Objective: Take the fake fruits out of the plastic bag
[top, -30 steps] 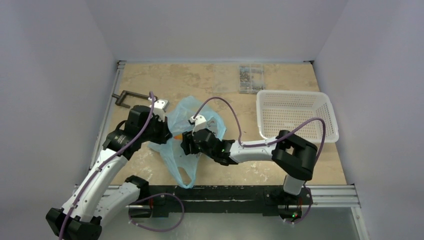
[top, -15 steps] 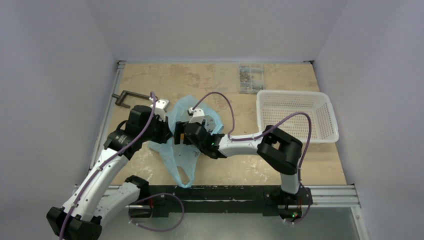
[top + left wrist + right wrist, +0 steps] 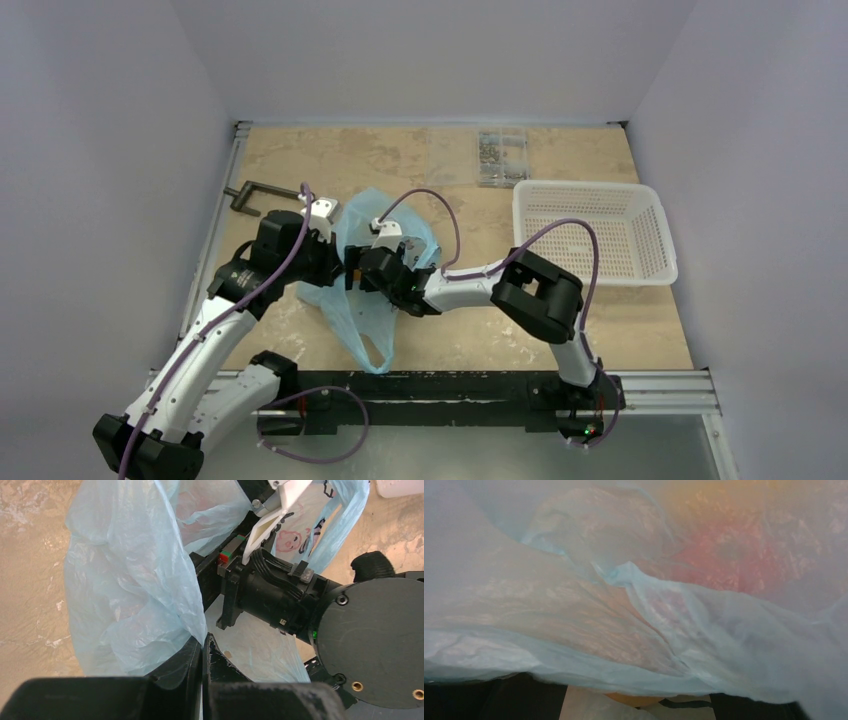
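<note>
view: top external
bench [image 3: 450, 185]: beige, marbled.
plastic bag [image 3: 372, 305]: light blue, crumpled left of the bench's centre; loop handle trailing toward the near edge.
left gripper [image 3: 335, 262]: at the bag's left rim, against the film.
right gripper [image 3: 356, 272]: reaching in from the right, tips buried in the bag's mouth; jaw state unreadable from here.
white mesh basket [image 3: 592, 262]: by the right edge, well apart from the bag; mesh floor visible through the open top.
clear parts box [image 3: 503, 156]: at the far edge, right of centre; small dark bits in its compartments.
dark bracket [image 3: 252, 195]: near the left edge, far half.

view: left wrist
fingers [image 3: 192, 665]: pressed together, a fold of bag film pinched in the seam.
bag wall: held up as a tall blue sheet left of the seam.
printed panel [image 3: 287, 536]: white with pink and dark marks, behind the right gripper's black body.

view: right wrist
film: hazy, filling nearly the whole frame.
red fruit [image 3: 724, 555]: round red blur behind the film, upper right; inside the bag.
peach-orange fruit [image 3: 574, 610]: pale mass behind the film, left of centre; outline unclear.
yellow-orange glow [image 3: 724, 490]: top edge, shape unreadable.
fingers [image 3: 499, 700]: two dark shapes at the bottom corners, well apart, clamped on nothing.
orange sliver [image 3: 636, 699]: below the film's edge, between the fingers, touching neither.
</note>
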You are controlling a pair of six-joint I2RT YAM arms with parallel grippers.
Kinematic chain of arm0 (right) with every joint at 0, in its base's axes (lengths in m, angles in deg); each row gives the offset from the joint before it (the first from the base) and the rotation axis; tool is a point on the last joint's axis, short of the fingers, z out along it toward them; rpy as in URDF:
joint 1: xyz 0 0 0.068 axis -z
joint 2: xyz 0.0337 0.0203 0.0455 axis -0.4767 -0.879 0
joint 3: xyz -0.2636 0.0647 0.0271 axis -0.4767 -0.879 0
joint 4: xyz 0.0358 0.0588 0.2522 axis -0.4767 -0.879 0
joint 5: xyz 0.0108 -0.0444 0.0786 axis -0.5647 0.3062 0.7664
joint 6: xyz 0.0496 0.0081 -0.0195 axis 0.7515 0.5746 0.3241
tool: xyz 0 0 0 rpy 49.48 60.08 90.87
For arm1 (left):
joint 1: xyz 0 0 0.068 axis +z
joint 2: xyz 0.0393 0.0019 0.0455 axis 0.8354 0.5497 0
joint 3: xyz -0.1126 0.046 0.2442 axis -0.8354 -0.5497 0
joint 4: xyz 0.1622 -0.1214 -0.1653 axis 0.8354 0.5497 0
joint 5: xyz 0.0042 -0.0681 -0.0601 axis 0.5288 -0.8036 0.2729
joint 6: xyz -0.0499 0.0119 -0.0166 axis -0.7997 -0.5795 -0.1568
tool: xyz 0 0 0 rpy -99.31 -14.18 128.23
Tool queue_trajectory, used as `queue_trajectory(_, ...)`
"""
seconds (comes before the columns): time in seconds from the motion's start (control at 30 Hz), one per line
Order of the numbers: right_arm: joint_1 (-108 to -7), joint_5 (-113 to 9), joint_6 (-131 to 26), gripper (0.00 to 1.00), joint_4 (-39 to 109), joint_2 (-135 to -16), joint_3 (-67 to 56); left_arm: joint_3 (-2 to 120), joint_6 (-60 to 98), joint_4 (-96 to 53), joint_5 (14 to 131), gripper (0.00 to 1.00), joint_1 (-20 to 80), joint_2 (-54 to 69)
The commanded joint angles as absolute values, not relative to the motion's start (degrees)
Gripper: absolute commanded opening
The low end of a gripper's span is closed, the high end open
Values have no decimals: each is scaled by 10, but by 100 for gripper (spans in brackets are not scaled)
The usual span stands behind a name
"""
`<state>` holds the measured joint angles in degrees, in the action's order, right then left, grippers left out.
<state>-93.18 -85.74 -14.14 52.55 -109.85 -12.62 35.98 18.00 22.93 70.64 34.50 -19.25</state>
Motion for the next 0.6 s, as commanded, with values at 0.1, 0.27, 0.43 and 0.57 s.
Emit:
queue_trajectory(0.1,-927,-877,-146,86,542,-1097,-121,360,189,215,704,0,346,-190)
queue_trajectory(0.27,-927,-877,-181,63,562,-1074,-132,361,189,217,707,0,346,-187)
queue_trajectory(0.43,-927,-873,-203,42,559,-1036,-152,360,186,222,721,0,345,-183)
queue_trajectory(0.57,-927,-848,-223,23,571,-993,-191,361,181,235,740,0,345,-171)
